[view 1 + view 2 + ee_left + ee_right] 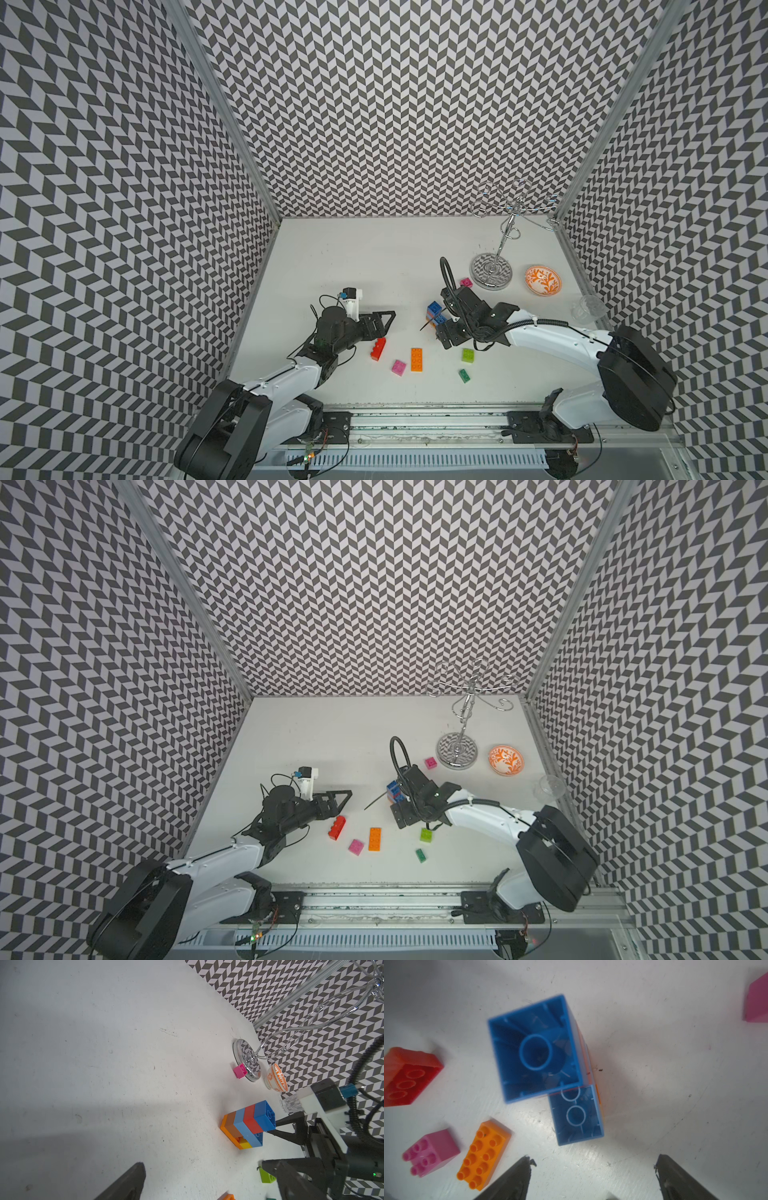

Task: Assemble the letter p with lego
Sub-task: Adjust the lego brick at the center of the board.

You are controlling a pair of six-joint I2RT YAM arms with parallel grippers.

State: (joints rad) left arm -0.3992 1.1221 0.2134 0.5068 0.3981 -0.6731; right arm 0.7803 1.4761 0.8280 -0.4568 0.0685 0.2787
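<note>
Lego stack of multicoloured plastic bricks is standing free; we are hovering right end effector apart, probably fetching another brick next.

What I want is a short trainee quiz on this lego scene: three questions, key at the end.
1. True or false: the right gripper is shut on the lego stack.
2. What colour is the loose brick nearest the chrome stand? A) pink B) red C) orange
3. What colour is the stack's topmost brick?
Key: 1 false, its jaws stand open, holding nothing. 2 A. 3 blue, hollow underside up.
</note>
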